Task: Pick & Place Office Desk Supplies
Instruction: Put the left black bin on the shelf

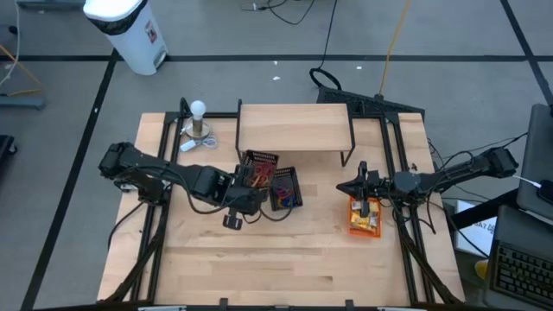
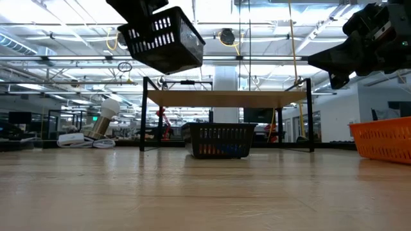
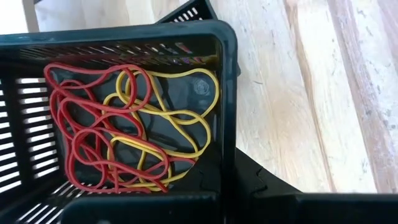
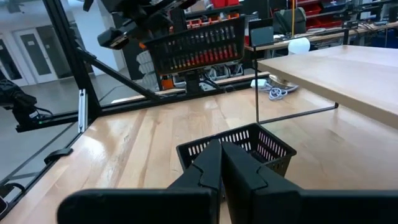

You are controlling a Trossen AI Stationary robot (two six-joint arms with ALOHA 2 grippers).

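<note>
Left gripper (image 1: 244, 197) is clenched on the rim of a black basket (image 2: 160, 37), holding it tilted in the air above the surface (image 1: 259, 259); red bands (image 3: 81, 124) and yellow bands (image 3: 180, 118) are lying tangled inside it; a second black basket (image 2: 221, 140) is sitting on the surface in front of a wooden shelf (image 1: 294, 128); right gripper (image 4: 221, 163) is hanging clenched and empty over an orange bin (image 1: 365, 218); a white ball (image 1: 199, 109) on its stand is sitting at the far left corner.
</note>
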